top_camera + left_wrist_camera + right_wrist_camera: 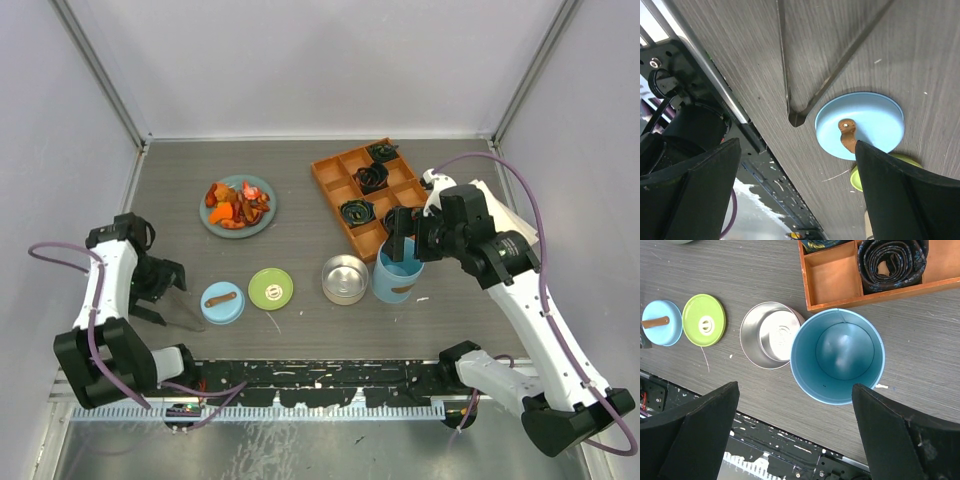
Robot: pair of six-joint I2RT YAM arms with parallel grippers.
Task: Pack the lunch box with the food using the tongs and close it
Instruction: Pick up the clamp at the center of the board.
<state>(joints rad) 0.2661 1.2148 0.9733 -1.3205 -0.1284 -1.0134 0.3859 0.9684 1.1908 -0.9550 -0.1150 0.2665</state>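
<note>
The food [238, 203], orange, red and dark brown chunks, is piled on a teal plate [262, 188] at the back left. The lunch box lies in parts. The steel tin [344, 278] [767, 335] and the light-blue cylinder [397, 275] [837, 355] stand side by side, both empty. The green lid [270, 288] [704, 320] and the blue lid [222, 302] [865, 122] lie to their left. The tongs [797, 116] [188, 320] lie flat beside the blue lid. My left gripper [160, 291] [797, 192] hovers open just behind their V end. My right gripper [408, 240] [795, 435] hangs open over the cylinder.
An orange compartment tray [345, 195] [830, 275] holding black coils [890, 260] stands behind the cylinder at the back right. The table's near edge with a black rail [320, 375] runs just in front of the lids.
</note>
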